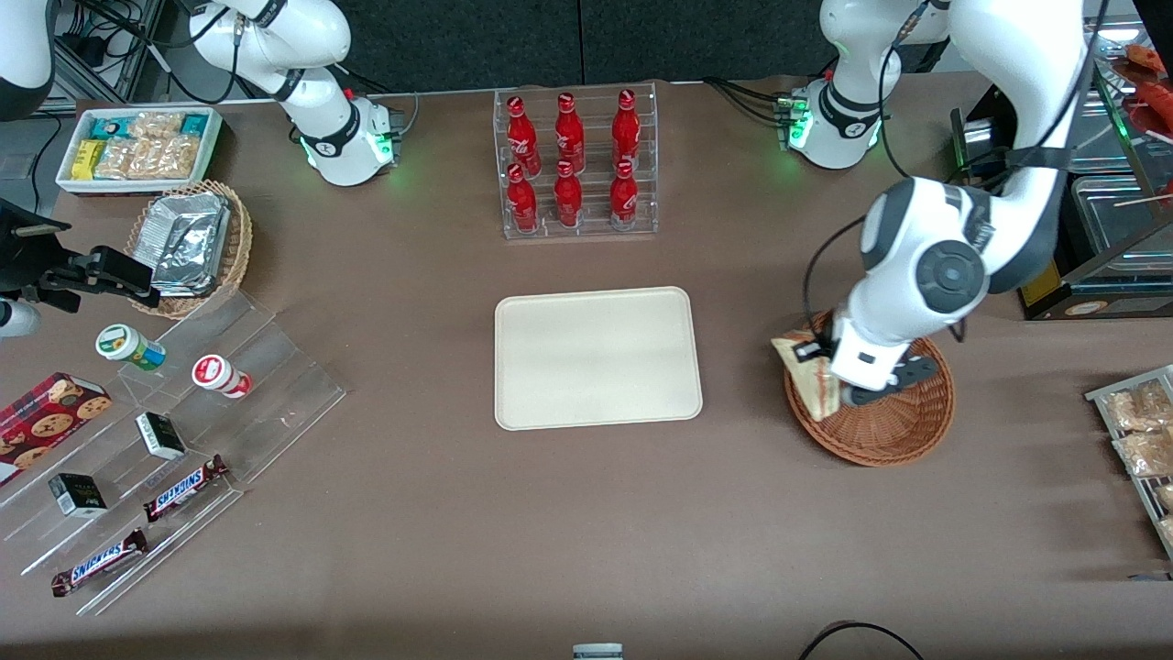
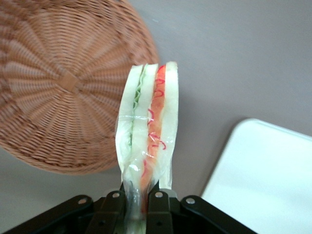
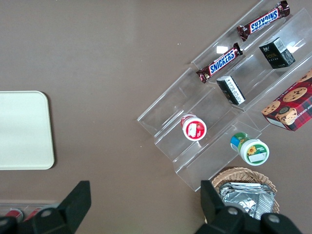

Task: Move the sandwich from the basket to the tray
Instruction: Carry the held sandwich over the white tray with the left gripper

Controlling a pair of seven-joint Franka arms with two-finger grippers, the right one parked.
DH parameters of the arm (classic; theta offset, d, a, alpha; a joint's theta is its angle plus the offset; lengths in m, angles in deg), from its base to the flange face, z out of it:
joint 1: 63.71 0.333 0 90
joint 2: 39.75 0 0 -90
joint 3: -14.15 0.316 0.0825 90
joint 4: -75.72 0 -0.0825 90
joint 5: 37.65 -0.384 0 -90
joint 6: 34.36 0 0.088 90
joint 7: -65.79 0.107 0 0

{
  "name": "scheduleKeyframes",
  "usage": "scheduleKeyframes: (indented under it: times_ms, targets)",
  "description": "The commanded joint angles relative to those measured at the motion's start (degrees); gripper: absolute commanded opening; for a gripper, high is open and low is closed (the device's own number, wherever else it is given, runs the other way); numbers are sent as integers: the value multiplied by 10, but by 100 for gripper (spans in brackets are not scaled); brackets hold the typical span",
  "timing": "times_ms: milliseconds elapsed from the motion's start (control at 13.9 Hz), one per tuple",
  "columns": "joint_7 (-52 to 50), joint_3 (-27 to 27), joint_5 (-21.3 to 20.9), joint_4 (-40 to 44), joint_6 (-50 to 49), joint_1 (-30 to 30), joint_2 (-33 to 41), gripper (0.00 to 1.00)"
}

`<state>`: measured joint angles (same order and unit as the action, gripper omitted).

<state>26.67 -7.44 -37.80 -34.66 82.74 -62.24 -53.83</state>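
At frame centre: your flat cream-coloured rectangular plastic tray [image 1: 597, 357] lies bare on the brown table [image 1: 458, 532].
Basket: at the right of the front frame you see the round reddish-brown woven wicker basket [image 1: 903, 431], toward the working arm's end.
Gripper: your left arm's black gripper [image 1: 836, 378] hangs over the basket's tray-side rim, fingers [image 2: 158, 207] clamped on the wedge.
Sandwich: the wrapped triangular white-bread sandwich [image 2: 148, 129], red filling showing, is lifted clear of the weave.
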Motion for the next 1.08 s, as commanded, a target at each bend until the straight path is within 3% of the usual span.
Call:
scheduleKeyframes:
  times_ms: [0,144,216,575,1006]
  targets:
    - [-15,-48,-8,31,-10,0,-23,0]
    - [-39,-81,-12,57,-12,-2,-45,0]
    - [-47,-84,-24,69,-14,-32,-61,0]
    - [-138,-84,-103,133,-15,-124,-140,0]
    - [-214,-80,-170,242,-27,-216,-246,0]
